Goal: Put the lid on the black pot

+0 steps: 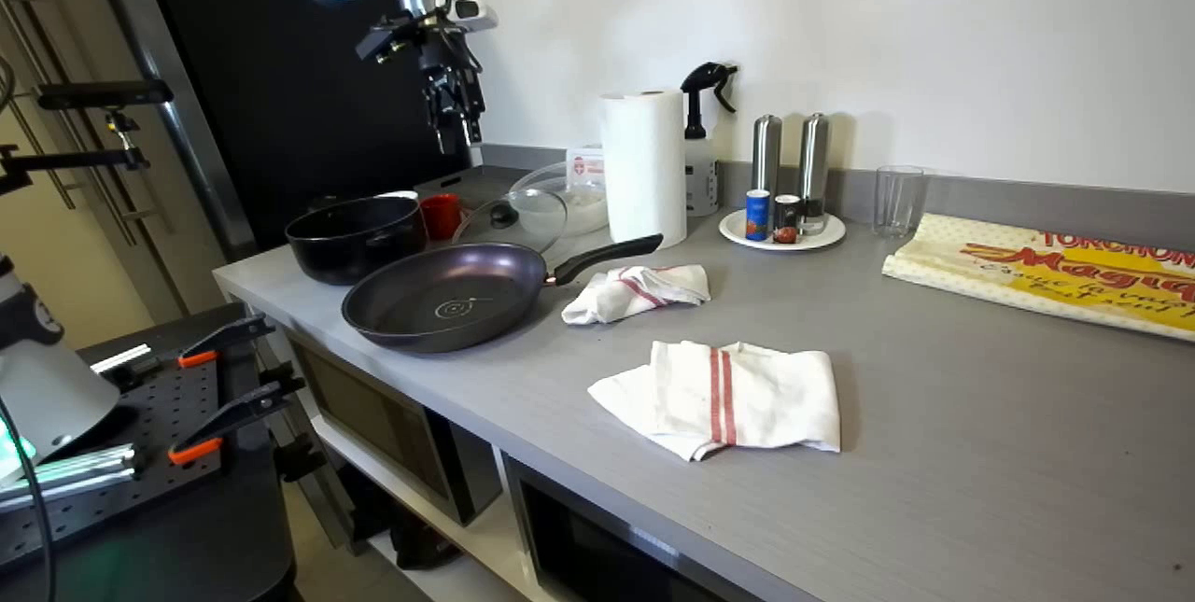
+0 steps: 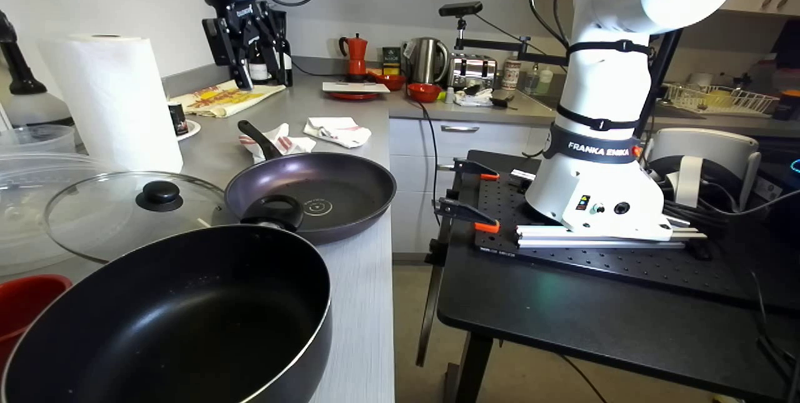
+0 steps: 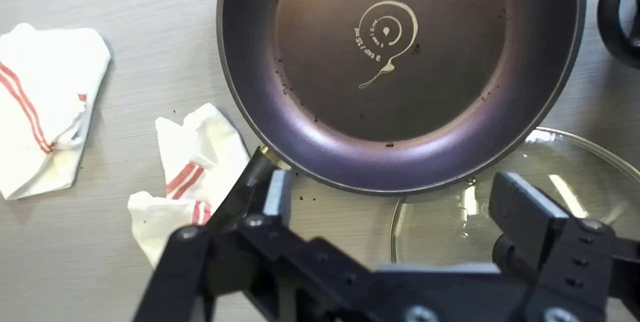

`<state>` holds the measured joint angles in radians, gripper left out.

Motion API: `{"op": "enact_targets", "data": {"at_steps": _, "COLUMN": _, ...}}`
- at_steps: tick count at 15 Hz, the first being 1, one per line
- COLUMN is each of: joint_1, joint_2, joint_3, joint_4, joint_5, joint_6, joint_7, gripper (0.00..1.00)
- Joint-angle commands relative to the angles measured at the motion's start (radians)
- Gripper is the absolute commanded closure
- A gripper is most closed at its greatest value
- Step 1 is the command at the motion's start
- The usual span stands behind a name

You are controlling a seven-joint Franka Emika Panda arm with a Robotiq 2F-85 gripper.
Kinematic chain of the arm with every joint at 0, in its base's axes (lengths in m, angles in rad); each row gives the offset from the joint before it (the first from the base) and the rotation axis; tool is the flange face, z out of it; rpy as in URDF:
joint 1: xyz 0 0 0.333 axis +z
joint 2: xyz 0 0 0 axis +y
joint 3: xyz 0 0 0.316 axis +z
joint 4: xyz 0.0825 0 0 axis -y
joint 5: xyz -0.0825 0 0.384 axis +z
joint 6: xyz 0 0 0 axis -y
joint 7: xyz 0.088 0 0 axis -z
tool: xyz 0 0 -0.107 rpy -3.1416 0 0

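The claw (image 3: 397,194) hangs empty and wide, presumably to take the lid (image 2: 125,215), which sits beside the frying pan (image 1: 448,285) near the black pot (image 1: 350,252), knob (image 2: 160,193) handily up, any tilt hard to judge.

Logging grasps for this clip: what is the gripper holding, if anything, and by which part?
Nothing is held: the gripper hangs open, clear of the lid.

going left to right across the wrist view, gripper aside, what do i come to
Flatter striped towel, bunched striped towel, frying pan, glass lid, then the black pot's loop handle at the right edge.
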<state>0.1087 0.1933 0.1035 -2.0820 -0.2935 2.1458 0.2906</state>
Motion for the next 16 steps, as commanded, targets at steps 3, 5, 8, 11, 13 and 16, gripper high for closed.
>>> {"op": "enact_targets", "data": {"at_steps": 3, "joint_1": 0.028, "joint_2": 0.115, "joint_3": -0.030, "joint_4": 0.030, "joint_5": -0.057, "joint_6": 0.152, "joint_7": -0.015, "gripper": 0.00}}
{"op": "enact_targets", "data": {"at_steps": 5, "joint_1": 0.039, "joint_2": 0.144, "joint_3": -0.031, "joint_4": 0.036, "joint_5": -0.057, "joint_6": 0.195, "joint_7": -0.034, "gripper": 0.00}}
{"op": "enact_targets", "data": {"at_steps": 8, "joint_1": 0.056, "joint_2": 0.182, "joint_3": -0.030, "joint_4": 0.061, "joint_5": -0.047, "joint_6": 0.236, "joint_7": -0.067, "gripper": 0.00}}
{"op": "enact_targets", "data": {"at_steps": 11, "joint_1": 0.071, "joint_2": 0.225, "joint_3": -0.029, "joint_4": 0.105, "joint_5": -0.041, "joint_6": 0.269, "joint_7": -0.103, "gripper": 0.00}}
{"op": "enact_targets", "data": {"at_steps": 13, "joint_1": 0.080, "joint_2": 0.255, "joint_3": -0.029, "joint_4": 0.140, "joint_5": -0.035, "joint_6": 0.277, "joint_7": -0.122, "gripper": 0.00}}
{"op": "enact_targets", "data": {"at_steps": 16, "joint_1": 0.090, "joint_2": 0.306, "joint_3": -0.028, "joint_4": 0.195, "joint_5": -0.027, "joint_6": 0.273, "joint_7": -0.151, "gripper": 0.00}}
